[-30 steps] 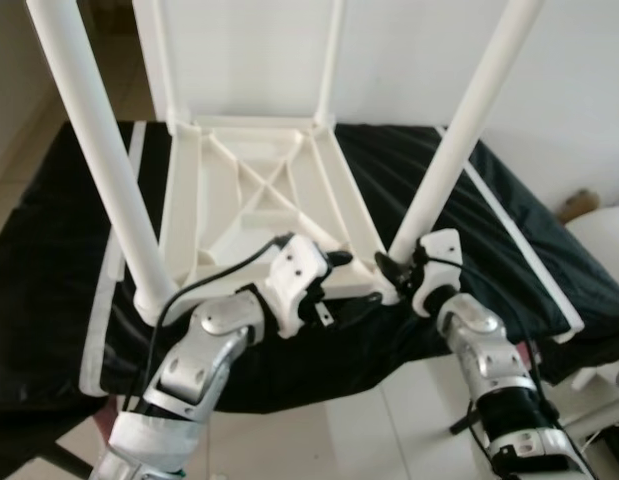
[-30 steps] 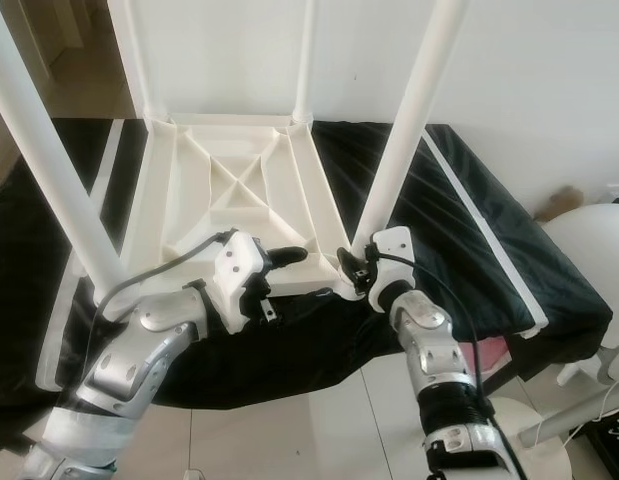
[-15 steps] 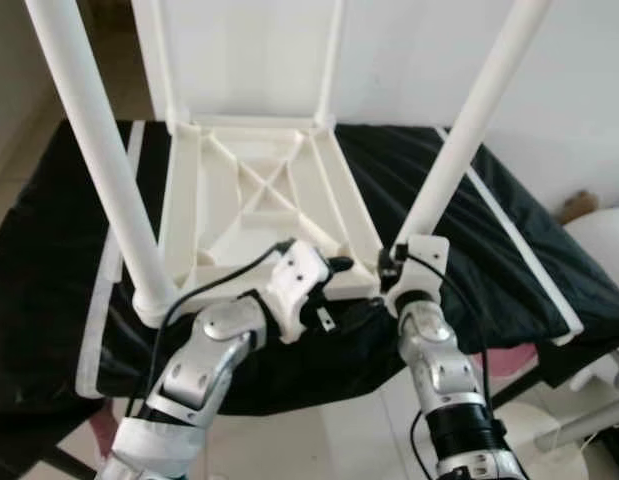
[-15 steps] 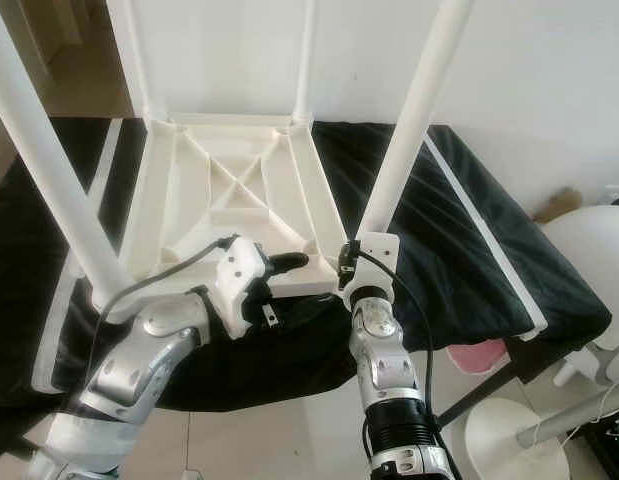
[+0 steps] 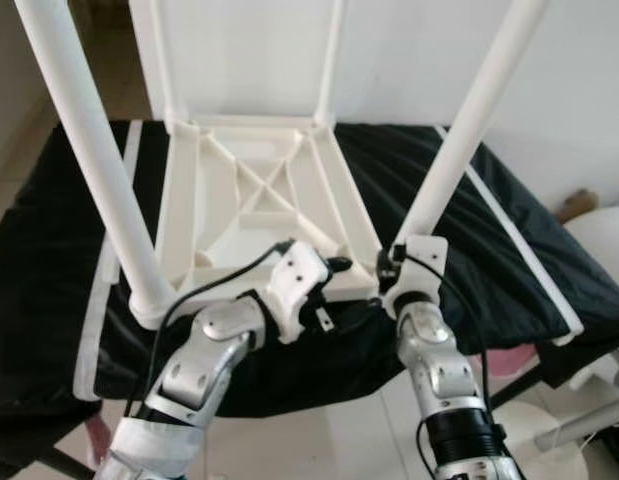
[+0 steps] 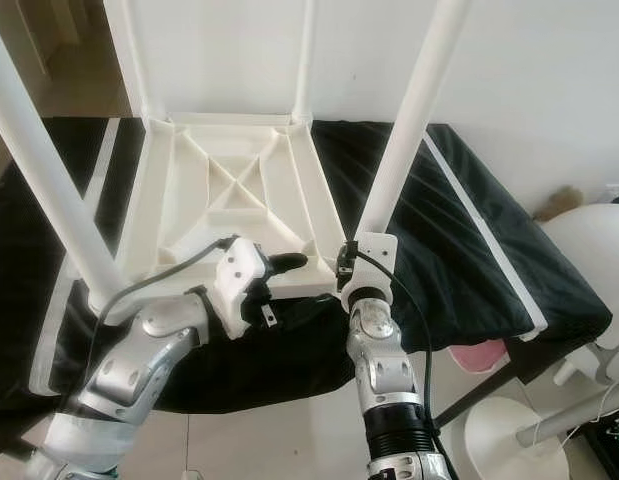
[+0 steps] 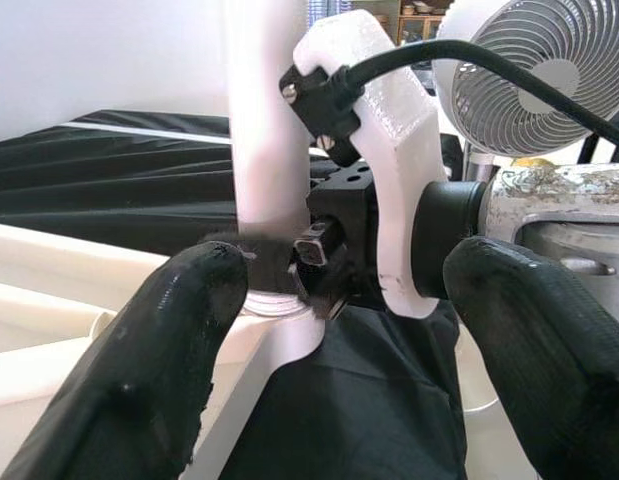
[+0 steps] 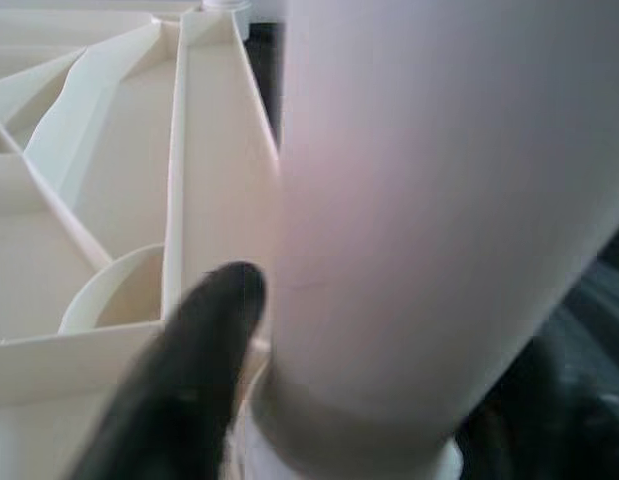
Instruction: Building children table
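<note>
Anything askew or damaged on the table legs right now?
The near left leg and near right leg splay outward from the upturned tabletop, though the wide lens may exaggerate that. The right gripper straddles the right leg's base. No cracks or breaks visible.

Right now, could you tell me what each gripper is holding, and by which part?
The right gripper clasps the near right table leg just above its socket. The left gripper is open beside the tabletop's near edge, holding nothing.

White table upturned, four legs upright
</note>
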Tool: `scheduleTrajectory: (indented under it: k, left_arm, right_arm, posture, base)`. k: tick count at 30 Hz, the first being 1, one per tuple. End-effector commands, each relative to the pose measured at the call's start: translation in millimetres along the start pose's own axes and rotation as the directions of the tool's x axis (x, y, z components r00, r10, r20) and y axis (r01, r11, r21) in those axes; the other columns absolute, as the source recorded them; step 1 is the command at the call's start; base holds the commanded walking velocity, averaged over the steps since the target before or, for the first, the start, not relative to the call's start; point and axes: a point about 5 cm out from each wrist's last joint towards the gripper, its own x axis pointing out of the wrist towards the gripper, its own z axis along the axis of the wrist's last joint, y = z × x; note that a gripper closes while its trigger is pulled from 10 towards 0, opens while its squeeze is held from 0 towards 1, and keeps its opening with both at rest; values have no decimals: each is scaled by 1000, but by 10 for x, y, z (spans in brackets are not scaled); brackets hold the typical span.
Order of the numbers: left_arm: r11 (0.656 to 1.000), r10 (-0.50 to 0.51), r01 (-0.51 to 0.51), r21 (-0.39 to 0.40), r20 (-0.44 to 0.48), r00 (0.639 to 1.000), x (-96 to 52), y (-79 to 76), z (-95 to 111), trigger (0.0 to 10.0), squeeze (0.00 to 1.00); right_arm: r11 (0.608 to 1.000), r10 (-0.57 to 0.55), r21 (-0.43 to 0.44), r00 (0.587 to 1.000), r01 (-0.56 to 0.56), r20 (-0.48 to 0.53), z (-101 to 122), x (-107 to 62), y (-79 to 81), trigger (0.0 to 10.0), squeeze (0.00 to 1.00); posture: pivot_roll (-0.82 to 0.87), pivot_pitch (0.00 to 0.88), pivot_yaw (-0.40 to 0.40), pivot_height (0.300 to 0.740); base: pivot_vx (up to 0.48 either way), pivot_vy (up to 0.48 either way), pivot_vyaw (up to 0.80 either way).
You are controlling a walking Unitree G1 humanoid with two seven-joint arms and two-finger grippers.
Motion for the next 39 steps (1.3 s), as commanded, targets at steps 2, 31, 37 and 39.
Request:
scheduleTrajectory:
  k: [2, 31, 37, 39]
  left_arm:
    - [999, 34, -34, 2, 6, 999, 11, 18, 17, 10000, 0]
    - [1000, 16, -16, 23, 9, 1000, 84, 75, 39, 10000, 0]
    - [999, 40, -40, 26, 23, 999, 81, 112, 67, 10000, 0]
    - [999, 43, -43, 25, 23, 999, 75, 110, 60, 10000, 0]
  right_arm:
    - [999, 46, -27, 999, -46, 14, -31, -34, -55, 10000, 1000]
    - [704, 658, -264, 746, -659, -109, 150, 328, -472, 7137, 0]
    - [660, 683, -282, 713, -696, -158, 110, 352, -548, 0, 0]
    - [657, 684, -282, 710, -699, -167, 91, 352, -608, 0, 0]
  posture:
    - [87, 0, -112, 740]
    - [39, 0, -99, 740]
    - [51, 0, -116, 740]
    - [50, 0, -117, 740]
  base:
    - [0, 0, 0]
    - [0, 0, 0]
    - [0, 0, 0]
    - [0, 0, 0]
